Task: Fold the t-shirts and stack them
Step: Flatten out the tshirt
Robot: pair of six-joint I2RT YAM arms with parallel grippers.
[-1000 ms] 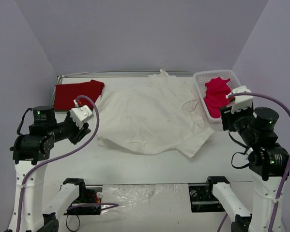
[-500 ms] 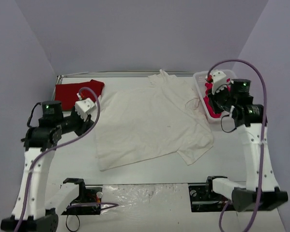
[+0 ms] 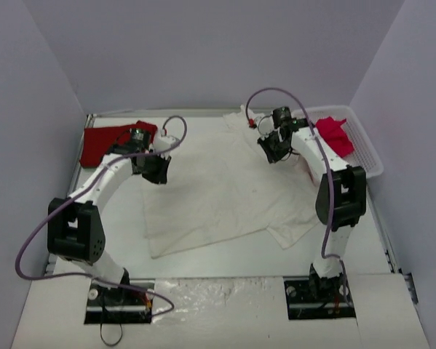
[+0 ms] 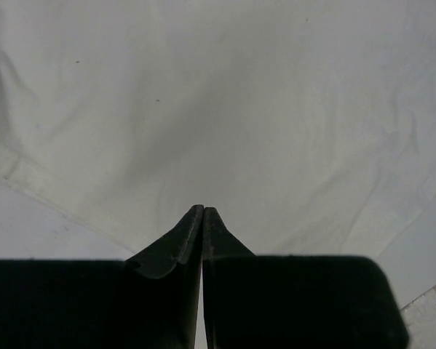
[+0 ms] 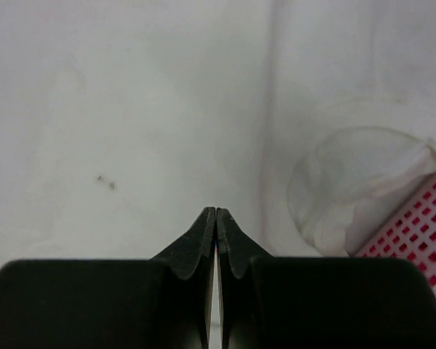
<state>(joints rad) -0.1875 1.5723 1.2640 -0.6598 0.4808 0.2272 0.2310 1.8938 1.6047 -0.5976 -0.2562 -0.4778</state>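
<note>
A large cream-white t-shirt (image 3: 225,193) lies spread flat on the middle of the table. My left gripper (image 3: 159,177) is over its upper left edge, and in the left wrist view this gripper (image 4: 203,211) is shut above the white cloth (image 4: 239,109). My right gripper (image 3: 272,158) is over the shirt's upper right part, near the collar (image 5: 363,174); in its wrist view the gripper (image 5: 215,211) is shut too. No cloth shows between either pair of tips. A red t-shirt (image 3: 105,142) lies at the far left. A pinkish-red t-shirt (image 3: 333,134) sits in the basket.
The white lattice basket (image 3: 367,149) stands at the far right, against the shirt's right edge; its wall (image 5: 421,233) shows at the lower right of the right wrist view. Grey walls close in the table on three sides. Both arm bases sit at the near edge.
Both arms have swung from the table's sides out over the white shirt, and both grippers have closed. The white shirt lies flatter than a second ago.
</note>
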